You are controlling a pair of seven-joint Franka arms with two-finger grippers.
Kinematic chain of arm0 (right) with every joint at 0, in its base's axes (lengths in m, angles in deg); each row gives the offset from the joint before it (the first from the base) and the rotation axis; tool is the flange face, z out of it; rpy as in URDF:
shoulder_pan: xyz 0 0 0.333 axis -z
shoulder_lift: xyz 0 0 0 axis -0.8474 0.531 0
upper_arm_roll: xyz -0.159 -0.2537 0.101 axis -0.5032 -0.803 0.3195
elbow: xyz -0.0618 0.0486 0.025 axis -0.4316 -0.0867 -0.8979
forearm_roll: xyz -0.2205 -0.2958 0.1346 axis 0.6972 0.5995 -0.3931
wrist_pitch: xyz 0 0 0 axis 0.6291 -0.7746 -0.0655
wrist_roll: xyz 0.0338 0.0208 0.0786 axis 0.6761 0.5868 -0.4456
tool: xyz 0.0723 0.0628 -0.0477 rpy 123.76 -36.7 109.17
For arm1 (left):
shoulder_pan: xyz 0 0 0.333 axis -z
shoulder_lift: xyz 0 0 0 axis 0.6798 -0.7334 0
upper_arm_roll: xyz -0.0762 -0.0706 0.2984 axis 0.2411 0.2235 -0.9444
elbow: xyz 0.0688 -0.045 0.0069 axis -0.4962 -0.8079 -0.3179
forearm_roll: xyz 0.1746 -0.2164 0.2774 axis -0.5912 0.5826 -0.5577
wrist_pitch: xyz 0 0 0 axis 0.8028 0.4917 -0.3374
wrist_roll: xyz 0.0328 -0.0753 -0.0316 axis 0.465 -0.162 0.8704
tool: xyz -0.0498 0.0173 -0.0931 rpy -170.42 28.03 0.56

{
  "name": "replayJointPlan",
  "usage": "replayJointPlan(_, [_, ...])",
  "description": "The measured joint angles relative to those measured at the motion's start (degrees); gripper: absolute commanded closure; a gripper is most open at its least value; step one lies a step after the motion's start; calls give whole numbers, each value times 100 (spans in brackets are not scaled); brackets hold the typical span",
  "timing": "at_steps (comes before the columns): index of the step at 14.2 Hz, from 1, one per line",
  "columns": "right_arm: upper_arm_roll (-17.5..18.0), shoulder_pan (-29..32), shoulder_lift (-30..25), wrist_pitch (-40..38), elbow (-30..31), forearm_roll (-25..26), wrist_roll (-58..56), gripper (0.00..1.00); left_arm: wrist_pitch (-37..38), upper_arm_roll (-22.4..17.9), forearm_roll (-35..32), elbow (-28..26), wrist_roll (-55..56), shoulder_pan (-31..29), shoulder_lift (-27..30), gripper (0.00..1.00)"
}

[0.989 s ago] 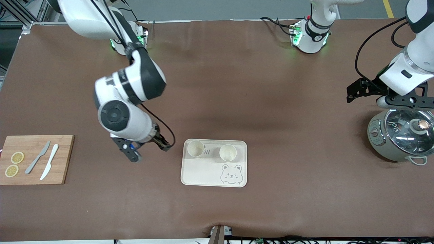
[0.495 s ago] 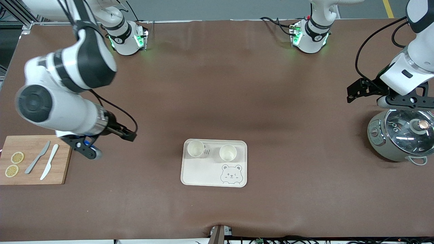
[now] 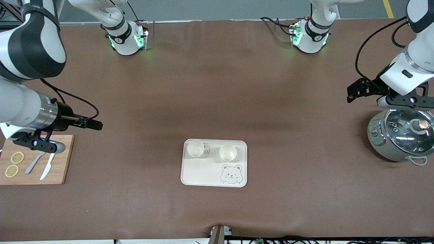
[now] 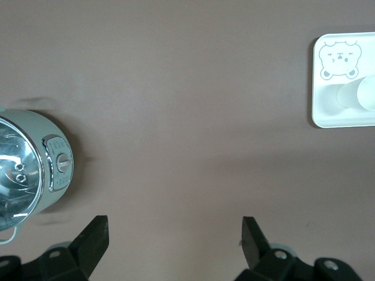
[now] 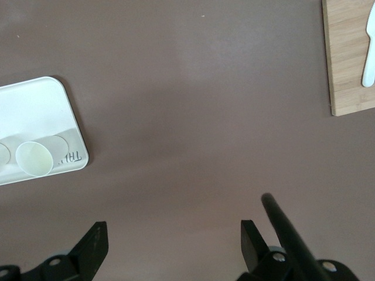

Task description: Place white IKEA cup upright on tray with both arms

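Two white cups are seen on one cream tray. One wooden cutting board, two lemon slices, apparently two knives and one cooker are counted.

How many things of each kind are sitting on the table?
Cups: 2
Tray: 1
Board: 1
Knives: 2
Lemon slices: 2
Cooker: 1
Total: 9
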Motion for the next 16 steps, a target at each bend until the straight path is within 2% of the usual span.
replayJointPlan(3, [18,12,-75,-147,-51,26,-32,0,0,0,0,0,0,1,0,0])
replayJointPlan(6, [15,62,-463,-319,30,35,-287,0,0,0,0,2,0,2,-1,0])
replayJointPlan(13, [9,400,-1305,-202,854,46,-1258,0,0,0,0,2,0,2,-1,0])
replayJointPlan(16, [-101,472,-1646,-156,1173,52,-1837,0,0,0,0,2,0,2,-1,0])
